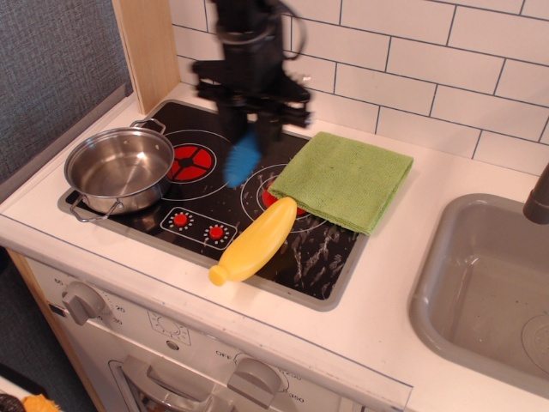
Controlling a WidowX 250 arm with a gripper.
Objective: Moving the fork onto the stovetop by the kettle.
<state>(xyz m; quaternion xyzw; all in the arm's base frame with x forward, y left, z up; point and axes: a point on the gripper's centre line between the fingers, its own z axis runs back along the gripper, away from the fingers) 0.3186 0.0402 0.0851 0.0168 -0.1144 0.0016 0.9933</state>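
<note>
My gripper (249, 129), blurred in this view, is clamped on the fork (244, 157) and holds it clear of the surface over the stovetop (214, 184), between the left burner ring and the right one. Only the blue handle shows, hanging down below the jaws; the tines are hidden. The kettle (120, 169) sits on the stovetop's left corner, its near handle overhanging the grey rim. A yellow toy (255, 240) lies across the front right of the stovetop, and a green cloth (345, 178) overlaps its right edge.

To finish well, I judge the fork should go down on the bare black glass just right of the kettle, near the left burner. I would lower slowly until the handle tip touches, keep clear of the kettle's wall and the yellow toy, then let go so the fork lies flat.
</note>
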